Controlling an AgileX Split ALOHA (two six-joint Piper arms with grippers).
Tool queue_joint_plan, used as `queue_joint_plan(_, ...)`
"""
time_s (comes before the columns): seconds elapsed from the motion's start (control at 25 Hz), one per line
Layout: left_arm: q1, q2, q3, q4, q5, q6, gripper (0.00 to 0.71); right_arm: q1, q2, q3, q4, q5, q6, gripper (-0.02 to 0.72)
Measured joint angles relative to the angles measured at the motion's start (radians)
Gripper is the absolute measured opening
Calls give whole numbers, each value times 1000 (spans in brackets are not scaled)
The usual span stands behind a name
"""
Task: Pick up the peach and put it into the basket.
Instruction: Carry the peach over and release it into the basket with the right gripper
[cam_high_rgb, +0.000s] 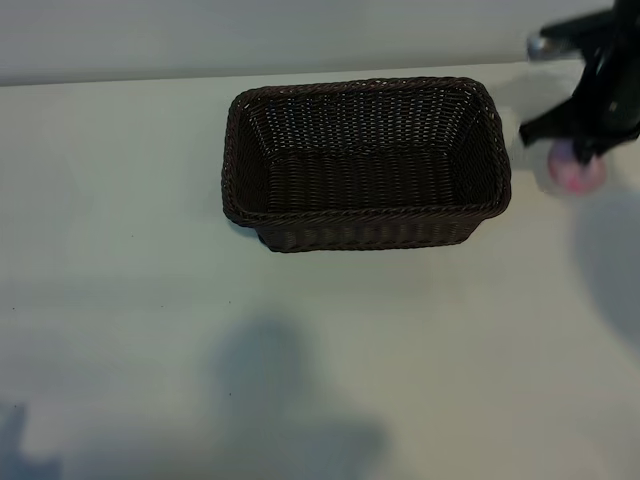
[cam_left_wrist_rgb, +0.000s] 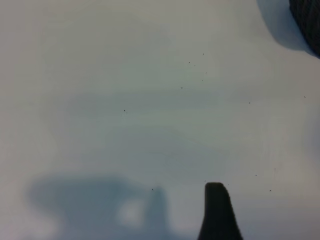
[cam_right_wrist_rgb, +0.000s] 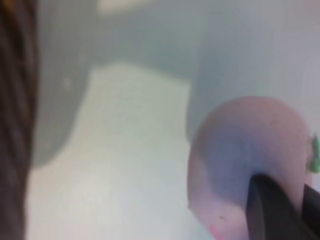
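the small round pink peach (cam_high_rgb: 578, 172) is held in the right gripper at the far right in the exterior view, well apart from the large rectangular dark brown woven wicker basket (cam_high_rgb: 366, 163) at centre. the right gripper (cam_high_rgb: 580, 150) is directly over the peach, its black fingers clenched onto the fruit. in the right wrist view a dark fingertip (cam_right_wrist_rgb: 272, 210) presses against the peach (cam_right_wrist_rgb: 240, 150). the left gripper (cam_left_wrist_rgb: 217, 212) hangs over bare white table (cam_left_wrist_rgb: 125, 110), fingers released, holding nothing.

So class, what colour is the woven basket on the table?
Dark brown; the basket shows best in the exterior view.
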Motion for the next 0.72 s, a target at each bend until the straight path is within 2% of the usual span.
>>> queue_joint_plan(0.28, 0, 0, 0, 0, 0, 0, 485, 0, -101, -158, 2, 113, 0, 45)
queue_joint_plan(0.36, 0, 0, 0, 0, 0, 0, 485, 0, -102, -167, 21, 123, -1, 45)
queue_joint_plan(0.48, 0, 0, 0, 0, 0, 0, 485, 6, -100, -167, 85, 138, -27, 45)
queue_joint_plan(0.56, 0, 0, 0, 0, 0, 0, 485, 28, -100, -167, 114, 149, -47, 45)
queue_joint_plan(0.72, 0, 0, 0, 0, 0, 0, 485, 131, -100, -167, 124, 158, -52, 45)
